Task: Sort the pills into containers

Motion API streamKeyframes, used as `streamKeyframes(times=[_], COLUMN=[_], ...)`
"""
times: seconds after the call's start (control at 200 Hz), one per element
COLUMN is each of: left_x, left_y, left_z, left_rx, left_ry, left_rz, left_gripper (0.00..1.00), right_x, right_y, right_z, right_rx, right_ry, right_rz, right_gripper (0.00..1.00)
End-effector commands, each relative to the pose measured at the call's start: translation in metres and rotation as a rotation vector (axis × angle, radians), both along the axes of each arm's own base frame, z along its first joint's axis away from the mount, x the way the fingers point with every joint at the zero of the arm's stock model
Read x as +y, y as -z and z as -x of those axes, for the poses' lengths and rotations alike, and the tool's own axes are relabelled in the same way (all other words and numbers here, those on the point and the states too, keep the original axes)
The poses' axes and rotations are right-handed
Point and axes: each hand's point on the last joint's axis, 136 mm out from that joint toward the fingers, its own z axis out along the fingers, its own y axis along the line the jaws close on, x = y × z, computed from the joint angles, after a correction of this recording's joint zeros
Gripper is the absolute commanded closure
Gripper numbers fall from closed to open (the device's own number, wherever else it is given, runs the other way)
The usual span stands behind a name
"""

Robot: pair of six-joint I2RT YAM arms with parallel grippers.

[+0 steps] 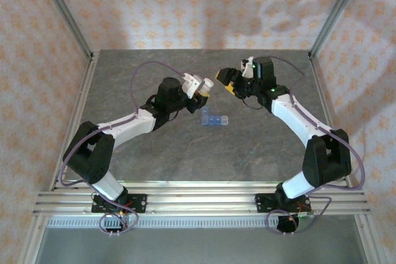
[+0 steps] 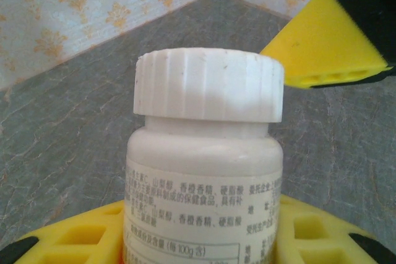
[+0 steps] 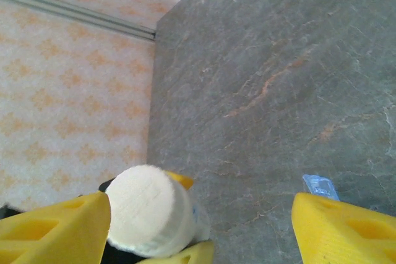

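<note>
Plainly, while the left hand (image 1: 199, 89) gripped the bottle (image 2: 204, 171) firmly, the released right hand (image 1: 224, 83), at its three o'clock, needed to centre over the cap (image 2: 208, 85) before closing.

Grey marbled worktop (image 1: 185, 159), pretty plain. Sitting flat on it around the middle is a little see-through light-blue pill box (image 1: 214, 119), a short strip of compartments.

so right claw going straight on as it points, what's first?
Likely the white cap of the bottle held by the left claw: it sits between the right claw's open fingers, off to one side. Depth unclear.
</note>
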Motion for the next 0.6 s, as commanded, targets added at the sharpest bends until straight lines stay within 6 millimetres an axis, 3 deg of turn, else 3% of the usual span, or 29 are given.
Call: streamKeyframes(times=[0.0,0.596], left_x=[0.0,-0.009], left_y=[-0.015,-0.005], left_z=[0.002,0.005], left_rx=[-0.063,-0.036], left_ry=[-0.003,0.017], left_rz=[-0.012,-0.009], left_gripper=[1.0,1.0], right_x=[0.006,0.043], right_y=[-0.008,-0.012], right_z=[-0.008,-0.002], right_rx=[-0.004,-0.019], right_ry=[0.034,-0.035], right_rz=[-0.012,-0.013], right_gripper=[0.24,0.28])
